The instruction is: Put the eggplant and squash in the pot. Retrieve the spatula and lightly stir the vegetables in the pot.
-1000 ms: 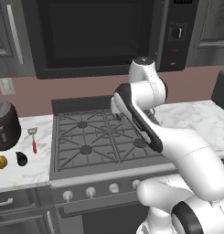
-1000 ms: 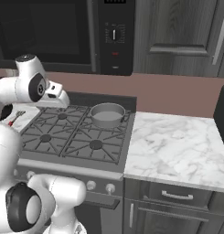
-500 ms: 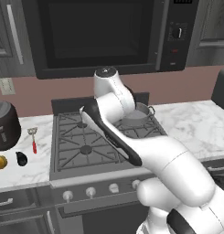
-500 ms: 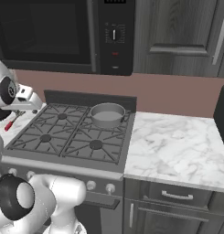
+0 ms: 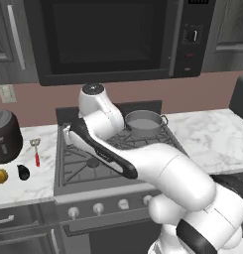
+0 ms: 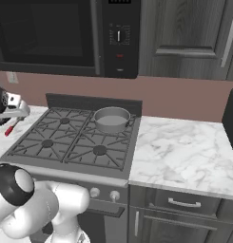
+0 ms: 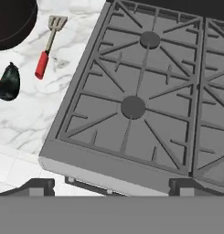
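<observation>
White arm (image 5: 143, 163) reaching leftward, bending at the elbow, gripper (image 7: 111, 185) pointing downward, jaws standing wide apart

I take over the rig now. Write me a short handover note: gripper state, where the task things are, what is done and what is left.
Gripper: open, holding nothing, above the left burners of the stove.
Eggplant, squash and spatula: all lying on the marble counter left of the stove, apart from each other.
Pot: on the back right burner, no vegetables in it.
Done: nothing moved yet.
Left: put the eggplant and the squash in the pot, then take the spatula and stir lightly.
</observation>
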{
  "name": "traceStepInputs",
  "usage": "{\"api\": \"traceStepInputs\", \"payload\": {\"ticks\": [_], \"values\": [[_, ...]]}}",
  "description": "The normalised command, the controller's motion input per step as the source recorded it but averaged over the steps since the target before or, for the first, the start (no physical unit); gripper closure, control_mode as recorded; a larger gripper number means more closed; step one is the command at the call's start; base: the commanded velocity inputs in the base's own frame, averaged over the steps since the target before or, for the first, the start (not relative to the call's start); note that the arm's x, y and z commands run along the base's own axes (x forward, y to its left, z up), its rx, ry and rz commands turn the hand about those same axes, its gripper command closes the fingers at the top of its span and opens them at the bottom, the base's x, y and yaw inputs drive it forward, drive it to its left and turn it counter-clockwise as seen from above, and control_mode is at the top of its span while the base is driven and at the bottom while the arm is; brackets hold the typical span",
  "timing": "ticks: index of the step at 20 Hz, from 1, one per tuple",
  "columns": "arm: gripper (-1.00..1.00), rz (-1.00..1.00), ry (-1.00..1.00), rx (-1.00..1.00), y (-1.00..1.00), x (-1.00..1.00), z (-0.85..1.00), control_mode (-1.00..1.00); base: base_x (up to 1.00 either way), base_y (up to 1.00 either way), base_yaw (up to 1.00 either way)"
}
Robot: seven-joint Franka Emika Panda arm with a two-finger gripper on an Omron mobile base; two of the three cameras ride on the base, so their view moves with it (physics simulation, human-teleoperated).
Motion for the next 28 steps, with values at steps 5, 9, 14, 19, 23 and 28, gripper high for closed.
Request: {"api": "traceStepInputs", "payload": {"ticks": [5, 9, 14, 19, 23, 28], "values": [[-1.0, 0.25, 0.26, 0.1, 0.44, 0.62, -0.48, -1.0, 0.0, 0.0, 0.0], [-1.0, 0.21, 0.29, 0.03, 0.5, 0.71, -0.36, -1.0, 0.0, 0.0, 0.0], [-1.0, 0.03, 0.03, -0.01, 0.6, 0.15, -0.41, -1.0, 0.0, 0.0, 0.0], [-1.0, -0.01, 0.0, -0.04, 0.69, 0.0, -0.2, -1.0, 0.0, 0.0, 0.0], [-1.0, -0.02, 0.0, -0.04, 0.91, 0.0, -0.18, -1.0, 0.0, 0.0, 0.0], [-1.0, -0.04, 0.0, -0.05, 0.96, 0.0, -0.11, -1.0, 0.0, 0.0, 0.0]]}}
